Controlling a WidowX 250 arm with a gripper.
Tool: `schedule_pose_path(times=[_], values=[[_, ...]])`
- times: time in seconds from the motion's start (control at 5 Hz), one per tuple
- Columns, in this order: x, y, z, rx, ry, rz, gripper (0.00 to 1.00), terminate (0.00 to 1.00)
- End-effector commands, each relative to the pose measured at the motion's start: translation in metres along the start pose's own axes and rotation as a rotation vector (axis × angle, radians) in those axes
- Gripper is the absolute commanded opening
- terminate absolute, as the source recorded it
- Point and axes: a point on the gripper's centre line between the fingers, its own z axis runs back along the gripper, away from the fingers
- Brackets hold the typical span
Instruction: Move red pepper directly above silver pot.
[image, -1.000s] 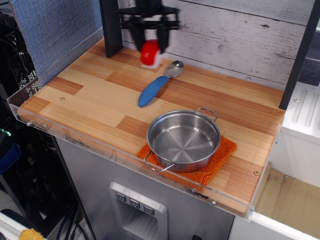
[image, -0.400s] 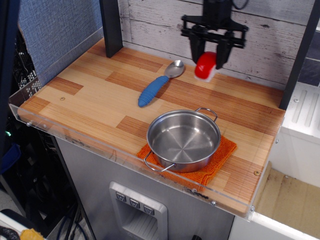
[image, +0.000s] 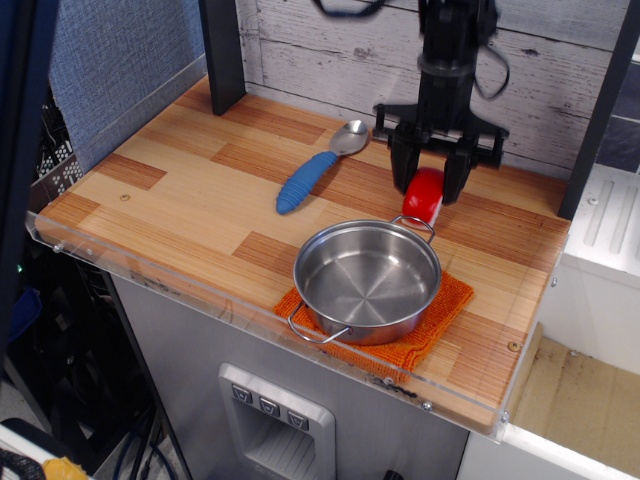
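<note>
On the wooden counter (image: 180, 190), the silver pot (image: 367, 280) was parked on an orange knitted cloth (image: 440, 325) near the front edge. Just behind its far handle, the gripper (image: 428, 190) was seen pointing down, jaws pinched on the red pepper (image: 423, 194). A blue-handled spoon (image: 312, 177) was left lying off to the left.

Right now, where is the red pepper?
The red pepper sits between the end effector fingers, low over the table just behind the silver pot, by its far handle, right of the spoon.
</note>
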Motion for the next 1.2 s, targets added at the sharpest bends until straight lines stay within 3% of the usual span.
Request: schedule_pose_path(times=[0.0,0.2,0.6,1.0], values=[[-0.002,-0.011,0.018,-0.017,-0.124,0.004,0.0,0.0],[-0.002,-0.011,0.019,-0.016,-0.106,-0.016,1.0,0.0],[0.003,-0.008,0.038,-0.015,-0.125,-0.051,1.0,0.0],[-0.003,0.001,0.095,-0.02,-0.157,-0.053,1.0,0.0]])
